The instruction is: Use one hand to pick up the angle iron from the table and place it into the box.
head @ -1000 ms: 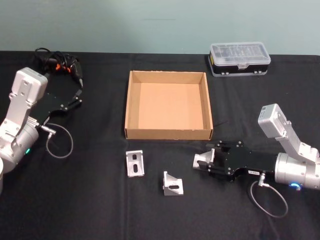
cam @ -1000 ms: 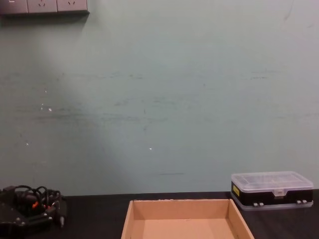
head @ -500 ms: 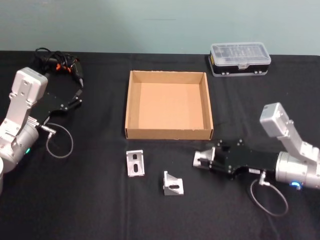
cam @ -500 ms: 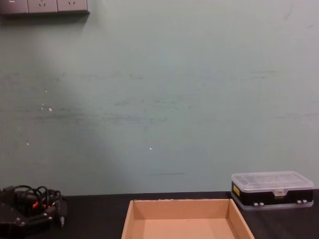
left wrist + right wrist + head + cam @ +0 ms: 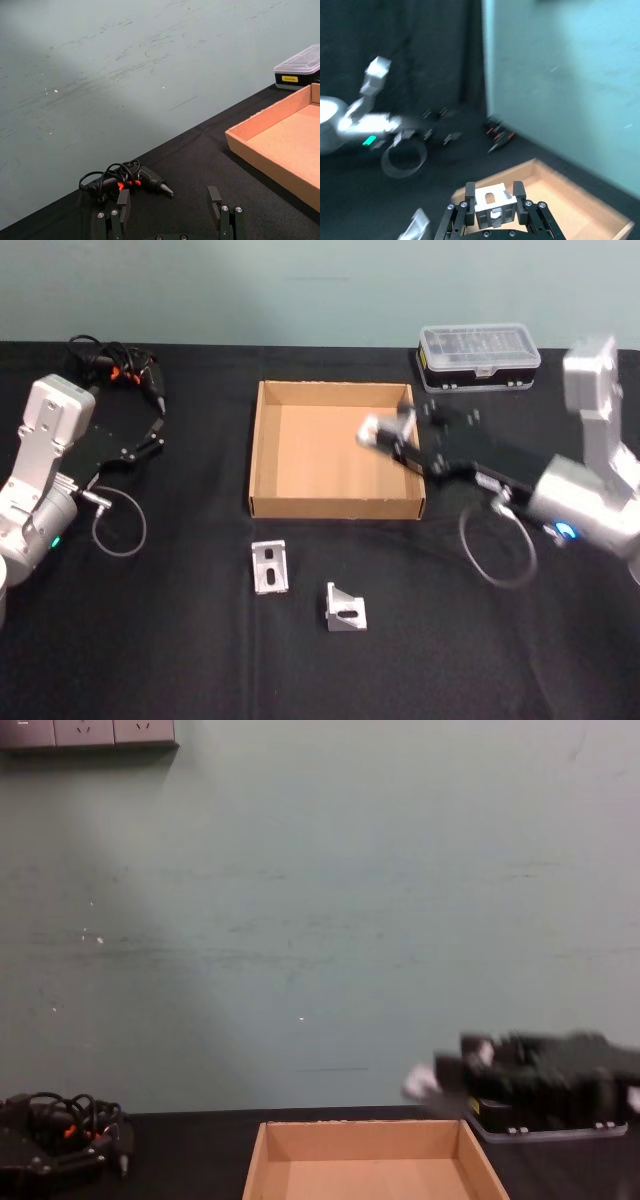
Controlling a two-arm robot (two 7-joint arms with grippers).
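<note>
Half a second ago the right gripper (image 5: 388,435) lay low on the table (image 5: 180,650), in the lower right of the head view, with a bracket (image 5: 376,428) in its tips. Now it is raised to right of centre and hangs over the right side of the box (image 5: 335,508). In the right wrist view its fingers (image 5: 470,191) are clamped on the bracket. So the pick looks done and the carry nearly so; lowering and release remain.

The box holds nothing yet, and its brown floor is bare. The black case with a clear lid (image 5: 480,357), at upper right, is shut; I cannot tell its contents.

Two other brackets (image 5: 270,567) lie on the table below the box. The left gripper (image 5: 150,437) is parked at the left edge, fingers apart.
</note>
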